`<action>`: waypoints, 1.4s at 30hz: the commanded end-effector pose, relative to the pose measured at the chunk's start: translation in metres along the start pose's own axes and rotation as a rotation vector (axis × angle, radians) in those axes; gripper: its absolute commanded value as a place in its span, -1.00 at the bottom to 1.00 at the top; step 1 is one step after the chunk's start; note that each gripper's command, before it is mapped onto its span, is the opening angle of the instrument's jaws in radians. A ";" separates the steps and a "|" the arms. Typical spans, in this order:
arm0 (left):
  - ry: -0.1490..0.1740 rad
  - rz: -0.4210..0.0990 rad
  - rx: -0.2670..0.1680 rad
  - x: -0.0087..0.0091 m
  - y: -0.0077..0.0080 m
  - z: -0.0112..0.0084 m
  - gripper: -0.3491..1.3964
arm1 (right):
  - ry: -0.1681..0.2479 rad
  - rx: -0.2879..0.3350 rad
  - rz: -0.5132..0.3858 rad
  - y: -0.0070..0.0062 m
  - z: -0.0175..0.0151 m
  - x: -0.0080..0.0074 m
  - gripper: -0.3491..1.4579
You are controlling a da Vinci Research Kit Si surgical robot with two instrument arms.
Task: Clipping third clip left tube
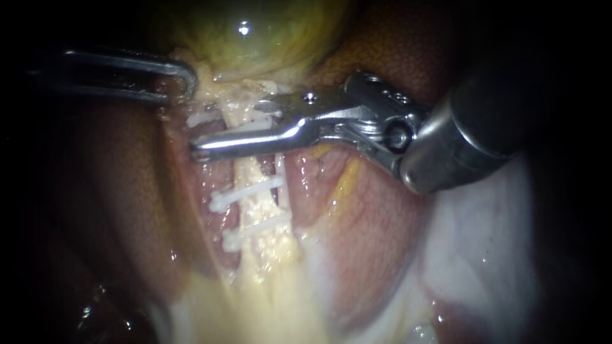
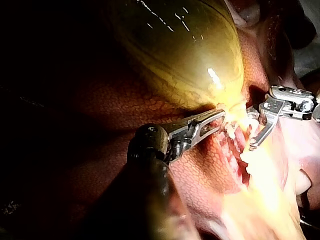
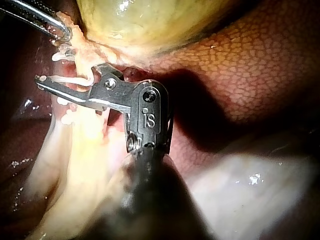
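**Clip held across the tube, just off the gallbladder's neck**

Right instrument [image 1: 220,132] reaches across the pale tube [image 1: 255,175] close to the neck of the gallbladder [image 1: 255,32]. Its jaws stand part-way apart, one on each side of the tube. A white clip [image 1: 255,125] sits between them with a leg against each jaw, so the jaws hold the clip still open. The tube runs through the gap between the clip's legs. The right wrist view shows the same, with one white leg lying along the longer jaw out to its tip.

Farther from the gallbladder, two more clips cross the same tube. The nearer set clip [image 1: 245,191] lies a little beyond the jaws, and the farther set clip [image 1: 255,226] lies just past it. Both are apart from the right instrument.

Left instrument [image 1: 185,81] meets the gallbladder's neck on the side opposite the right instrument's wrist. Its jaws lie together on the pale tissue [image 1: 210,89] there and grip it. In the left wrist view they look pressed flat, with the tip buried in that tissue.

Mottled brown liver [image 3: 260,65] lies against the gallbladder, beside the right instrument's wrist.
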 end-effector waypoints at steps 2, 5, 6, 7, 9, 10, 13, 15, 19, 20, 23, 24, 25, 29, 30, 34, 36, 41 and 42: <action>0.000 0.000 0.001 0.0000 0.0000 0.0000 -1.00 | -0.006 0.015 0.005 -0.0004 0.0001 0.0001 -0.20; 0.000 0.000 0.001 0.0000 0.0000 0.0000 -1.00 | -0.003 0.010 0.007 -0.0008 0.0003 0.0003 -0.20; 0.000 0.000 0.001 0.0000 0.0000 0.0000 -1.00 | -0.003 0.010 0.007 -0.0009 0.0003 0.0004 -0.21; 0.000 0.000 0.001 0.0000 0.0001 0.0000 -1.00 | -0.003 0.010 0.008 -0.0010 0.0004 0.0005 -0.21; 0.000 0.000 0.001 0.0000 0.0001 0.0000 -1.00 | -0.004 0.014 0.008 -0.0011 0.0004 0.0006 -0.22; 0.000 0.000 0.001 0.0000 0.0001 0.0000 -1.00 | -0.003 0.013 0.008 -0.0012 0.0005 0.0007 -0.22; 0.000 0.000 0.001 0.0000 0.0001 0.0000 -1.00 | -0.001 0.008 0.008 -0.0011 0.0004 0.0010 -0.25; 0.000 0.000 0.001 0.0000 0.0001 0.0000 -1.00 | 0.001 0.002 0.008 -0.0010 0.0004 0.0011 -0.27; 0.000 0.000 0.001 0.0000 0.0001 0.0000 -1.00 | 0.006 -0.013 0.006 -0.0004 0.0002 0.0012 -0.38; 0.000 0.000 0.001 0.0000 0.0001 0.0000 -1.00 | 0.007 -0.015 0.006 -0.0003 0.0001 0.0012 -0.43; 0.000 0.000 0.001 0.0000 0.0001 -0.0001 -1.00 | 0.009 -0.025 0.005 0.0000 -0.0001 0.0011 -0.59; 0.000 0.000 0.001 0.0000 0.0001 -0.0001 -1.00 | 0.008 -0.024 0.005 0.0001 -0.0002 0.0011 -0.62; 0.000 0.000 0.001 0.0000 0.0001 -0.0001 -1.00 | 0.009 -0.026 0.005 0.0001 -0.0002 0.0011 -0.66; 0.000 0.000 0.001 0.0000 0.0001 -0.0001 -1.00 | 0.012 -0.032 0.005 0.0002 -0.0001 0.0011 -0.85; 0.000 0.000 0.001 0.0000 0.0001 -0.0001 -1.00 | 0.014 -0.036 0.005 0.0003 -0.0001 0.0012 -0.92; 0.000 0.001 0.001 0.0000 0.0001 0.0000 -1.00 | 0.023 -0.091 0.071 0.0007 0.0001 0.0014 -1.00; 0.000 0.001 0.001 0.0000 0.0001 0.0000 -1.00 | 0.022 -0.089 0.070 0.0006 0.0002 0.0013 -1.00; 0.000 0.001 0.001 0.0000 0.0001 0.0000 -1.00 | 0.022 -0.090 0.069 0.0008 0.0001 0.0011 -1.00; 0.000 0.001 0.001 0.0000 0.0001 0.0000 -1.00 | 0.022 -0.095 0.074 0.0009 -0.0001 0.0011 -1.00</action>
